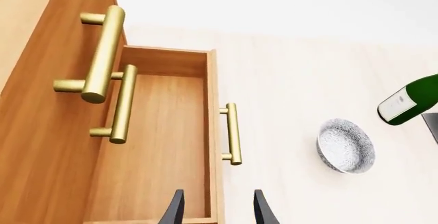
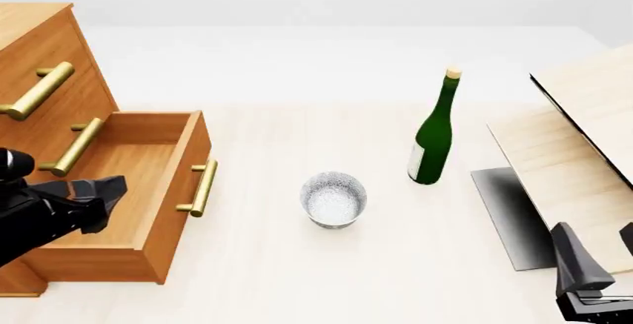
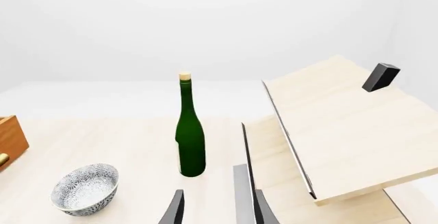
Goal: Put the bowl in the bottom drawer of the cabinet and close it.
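Orange-brown wooden bottom drawer (image 2: 138,183) stood pulled out and empty, small white grey-speckled bowl (image 2: 333,199) sat on the pale table (image 2: 296,279) beside it, both left gripper (image 1: 217,208) and right gripper (image 3: 217,208) open, empty; placing and closing remained.

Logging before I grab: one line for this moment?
bottom drawer: open, empty | bowl: on table, upright, untouched | left gripper: open, over drawer | right gripper: open, empty
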Robot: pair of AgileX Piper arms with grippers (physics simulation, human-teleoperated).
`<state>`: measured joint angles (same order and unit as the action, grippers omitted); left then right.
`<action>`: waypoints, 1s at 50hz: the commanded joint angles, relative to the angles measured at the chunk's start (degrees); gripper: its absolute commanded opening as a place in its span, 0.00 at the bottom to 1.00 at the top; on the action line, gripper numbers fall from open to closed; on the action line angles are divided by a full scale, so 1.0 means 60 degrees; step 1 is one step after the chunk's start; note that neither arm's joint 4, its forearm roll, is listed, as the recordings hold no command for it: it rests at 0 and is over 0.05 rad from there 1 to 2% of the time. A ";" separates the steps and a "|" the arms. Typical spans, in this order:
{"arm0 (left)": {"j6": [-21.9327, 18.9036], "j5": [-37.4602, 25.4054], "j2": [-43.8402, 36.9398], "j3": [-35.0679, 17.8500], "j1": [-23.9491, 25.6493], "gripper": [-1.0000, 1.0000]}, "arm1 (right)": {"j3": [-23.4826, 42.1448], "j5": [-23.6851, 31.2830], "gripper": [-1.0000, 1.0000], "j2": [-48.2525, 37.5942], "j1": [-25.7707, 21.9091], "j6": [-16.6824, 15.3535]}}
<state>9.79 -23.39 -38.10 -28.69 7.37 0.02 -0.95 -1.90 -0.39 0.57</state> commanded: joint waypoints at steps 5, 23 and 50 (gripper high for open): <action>0.0282 0.0642 -0.0580 0.0160 0.0068 1.00 | 0.0004 0.0050 1.00 0.0096 0.0016 -0.0027; 0.0560 0.2137 -0.2476 0.0609 0.0214 1.00 | 0.0004 0.0050 1.00 0.0095 0.0016 -0.0024; 0.0750 0.3193 -0.3774 0.0862 0.0430 1.00 | 0.0004 0.0051 1.00 0.0098 0.0015 -0.0027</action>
<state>13.62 -5.46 -59.73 -23.83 8.56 0.02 -0.95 -1.90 -0.39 0.57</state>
